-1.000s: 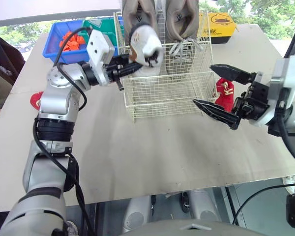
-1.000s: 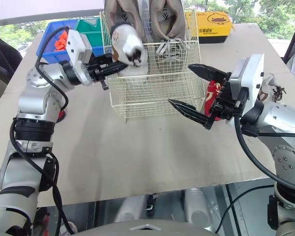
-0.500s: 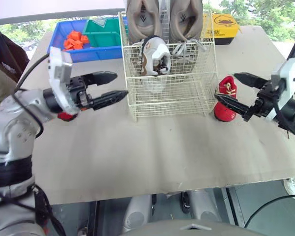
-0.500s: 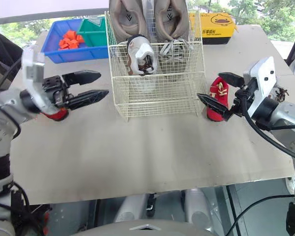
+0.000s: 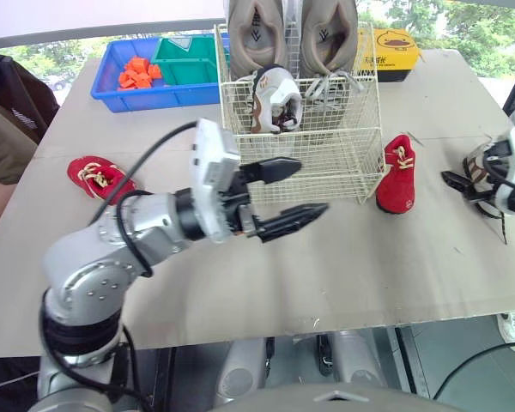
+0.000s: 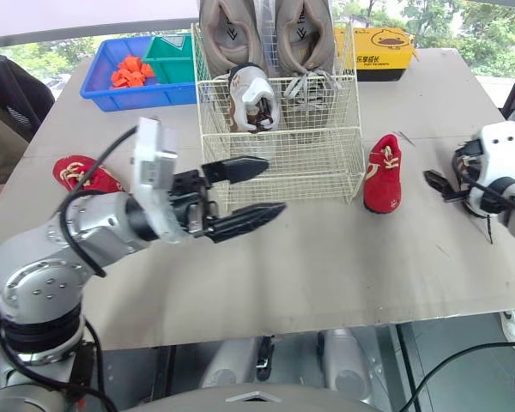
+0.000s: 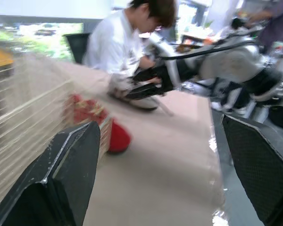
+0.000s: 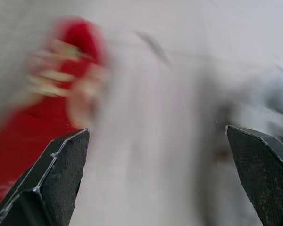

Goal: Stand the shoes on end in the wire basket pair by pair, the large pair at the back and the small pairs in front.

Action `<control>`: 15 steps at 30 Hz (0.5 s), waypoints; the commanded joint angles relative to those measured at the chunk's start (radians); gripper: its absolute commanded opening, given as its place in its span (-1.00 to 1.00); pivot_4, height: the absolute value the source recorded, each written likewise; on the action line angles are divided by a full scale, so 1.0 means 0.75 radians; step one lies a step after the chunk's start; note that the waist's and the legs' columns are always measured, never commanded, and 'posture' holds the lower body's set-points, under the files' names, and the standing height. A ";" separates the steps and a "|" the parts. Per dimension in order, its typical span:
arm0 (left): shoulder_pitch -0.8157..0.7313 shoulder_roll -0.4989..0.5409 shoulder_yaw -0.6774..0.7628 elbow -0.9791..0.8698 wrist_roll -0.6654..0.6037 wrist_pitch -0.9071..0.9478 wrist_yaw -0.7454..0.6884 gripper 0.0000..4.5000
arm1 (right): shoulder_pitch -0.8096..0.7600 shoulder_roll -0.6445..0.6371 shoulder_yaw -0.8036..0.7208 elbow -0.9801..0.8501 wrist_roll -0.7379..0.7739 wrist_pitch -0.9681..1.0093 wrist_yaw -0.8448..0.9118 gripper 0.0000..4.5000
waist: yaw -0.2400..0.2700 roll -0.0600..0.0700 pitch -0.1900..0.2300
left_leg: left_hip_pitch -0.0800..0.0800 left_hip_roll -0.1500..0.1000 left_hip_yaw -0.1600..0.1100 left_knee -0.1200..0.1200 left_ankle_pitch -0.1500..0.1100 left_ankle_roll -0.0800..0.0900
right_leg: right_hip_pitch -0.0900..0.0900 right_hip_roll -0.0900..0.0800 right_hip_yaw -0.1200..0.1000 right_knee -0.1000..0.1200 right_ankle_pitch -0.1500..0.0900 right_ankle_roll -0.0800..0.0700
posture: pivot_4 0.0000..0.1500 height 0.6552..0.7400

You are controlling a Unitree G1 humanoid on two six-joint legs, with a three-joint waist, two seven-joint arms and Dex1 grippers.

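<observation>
The wire basket (image 5: 302, 159) stands mid-table with two large tan shoes (image 5: 256, 34) on end at its back. A small white shoe (image 5: 275, 96) stands in front of them inside it. One red shoe (image 5: 398, 172) lies just right of the basket, another red shoe (image 5: 98, 176) far to the left. My left gripper (image 5: 313, 184) hangs open and empty in front of the basket, pointing right. Near the right table edge, my right gripper (image 6: 435, 182) is open, right of the red shoe and apart from it. A second small white shoe (image 5: 483, 157) lies beside it.
A blue bin (image 5: 137, 69) of orange pieces and a green bin (image 5: 184, 69) sit at the back left. A yellow box (image 5: 386, 51) is behind the basket. A person (image 7: 127, 42) sits past the right table edge, another person's sleeve (image 5: 4, 129) at the left.
The white shoe left my left gripper and now stands in the basket. That gripper swung from the basket's left side to its front. My right gripper drew back rightward from the red shoe.
</observation>
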 commanded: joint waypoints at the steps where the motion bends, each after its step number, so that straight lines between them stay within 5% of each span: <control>1: -0.062 0.022 -0.029 0.002 0.012 -0.009 -0.039 0.97 | -0.149 -0.102 0.137 0.246 -0.160 -0.070 0.098 1.00 | -0.017 0.000 0.000 | 0.001 0.000 0.001 0.000 0.000 0.000 | 0.000 0.001 0.001 0.000 0.000 0.000 | 1.00 1.00; 13: -0.056 0.029 -0.042 0.020 0.090 -0.077 -0.124 0.97 | -0.758 -0.030 0.405 1.261 -0.512 -0.406 0.342 1.00 | -0.028 0.001 0.000 | 0.004 0.002 0.004 -0.002 0.000 0.000 | 0.001 0.003 0.005 -0.003 0.000 0.000 | 1.00 1.00; 15: -0.055 0.020 -0.045 0.018 0.101 -0.088 -0.123 1.00 | -0.808 0.005 0.451 1.397 -0.577 -0.465 0.392 0.76 | -0.027 0.001 0.000 | 0.003 0.002 0.004 -0.002 0.000 0.001 | 0.001 0.003 0.005 -0.005 0.000 0.000 | 1.00 1.00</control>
